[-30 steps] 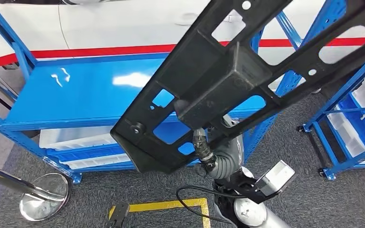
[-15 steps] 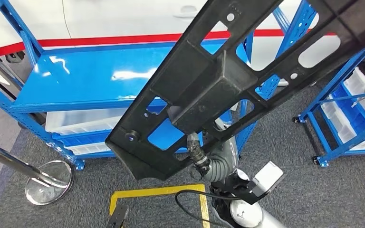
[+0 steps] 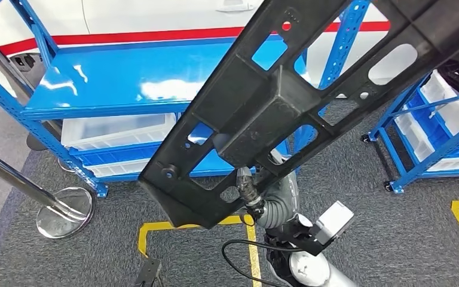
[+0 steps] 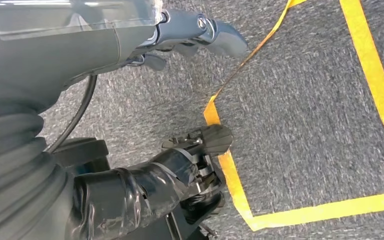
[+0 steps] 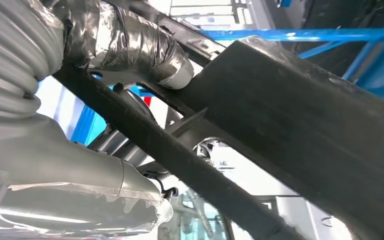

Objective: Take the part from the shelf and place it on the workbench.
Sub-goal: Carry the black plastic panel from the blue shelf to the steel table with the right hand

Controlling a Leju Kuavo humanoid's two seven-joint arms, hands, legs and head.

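A blue steel shelf rack [image 3: 104, 81] with a glossy bare top deck stands ahead on the grey carpet floor [image 3: 394, 233], with white plastic bins [image 3: 116, 128] on its lower level. A second blue rack [image 3: 430, 128] with more white bins stands to the right. A chrome stanchion post with a round base [image 3: 63, 212] is at the left, and yellow floor tape [image 3: 185, 227] marks a box just in front of the robot.

A long black plastic frame part with cut-out windows and a raised box in its middle [image 3: 287, 101] stretches diagonally across the head view, held up in the air above the carpet, in front of the shelf. The right hand [image 5: 130, 47] grips it from beneath, its taped fingers [image 5: 145, 45] wrapped over a bar of the part.

The left hand [image 4: 170, 165] hangs over the carpet and tape, its fingers [image 4: 215, 140] stretched out and open, holding nothing.
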